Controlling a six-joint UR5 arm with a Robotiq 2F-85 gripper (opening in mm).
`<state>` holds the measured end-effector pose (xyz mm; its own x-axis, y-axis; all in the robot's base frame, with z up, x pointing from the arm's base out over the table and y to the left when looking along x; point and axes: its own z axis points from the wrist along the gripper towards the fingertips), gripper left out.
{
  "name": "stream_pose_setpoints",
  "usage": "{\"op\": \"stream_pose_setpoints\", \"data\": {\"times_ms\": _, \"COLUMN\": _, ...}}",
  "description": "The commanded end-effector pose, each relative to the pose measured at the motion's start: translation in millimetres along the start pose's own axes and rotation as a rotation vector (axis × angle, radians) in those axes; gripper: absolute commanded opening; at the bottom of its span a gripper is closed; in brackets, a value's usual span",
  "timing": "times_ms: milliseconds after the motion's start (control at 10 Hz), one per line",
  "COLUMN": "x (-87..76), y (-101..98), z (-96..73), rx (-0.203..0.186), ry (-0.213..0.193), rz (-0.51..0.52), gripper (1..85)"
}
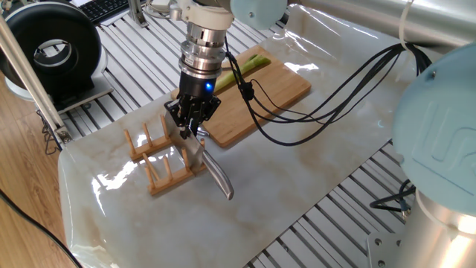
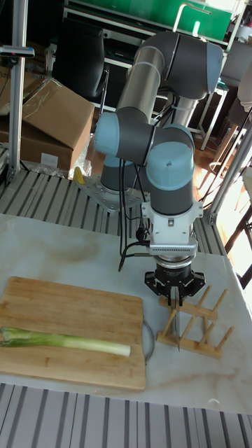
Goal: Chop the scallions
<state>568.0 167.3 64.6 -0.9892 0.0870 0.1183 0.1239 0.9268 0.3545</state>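
Note:
A whole scallion (image 1: 249, 65), pale green with a whitish end, lies along the wooden cutting board (image 1: 286, 88). In the tall fixed view the scallion (image 2: 70, 341) lies across the board (image 2: 70, 304), left of the gripper. My gripper (image 1: 190, 132) points down at a slant over the wooden peg rack (image 1: 160, 175), fingers partly open around the top of the silver knife (image 1: 216, 177) that stands in the rack. From the other side, the gripper (image 2: 175, 299) straddles the knife (image 2: 180, 332), whose blade hangs down between the pegs of the rack (image 2: 210, 337).
Black cables (image 1: 312, 112) loop from the wrist over the board's right side. A black round device (image 1: 52, 48) and a keyboard (image 1: 104, 7) sit beyond the table's left edge. A cardboard box (image 2: 49, 112) stands behind the robot base.

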Motion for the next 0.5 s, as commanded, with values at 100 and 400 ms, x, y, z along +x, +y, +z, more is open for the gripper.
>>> {"op": "stream_pose_setpoints", "data": {"times_ms": 100, "x": 4.2, "y": 9.6, "z": -0.2, "rx": -0.057, "ry": 0.026, "rz": 0.005, "gripper": 25.7}}
{"op": "stream_pose_setpoints", "data": {"times_ms": 400, "x": 3.6, "y": 5.6, "z": 3.5, "rx": -0.044, "ry": 0.026, "rz": 0.008, "gripper": 24.7}}
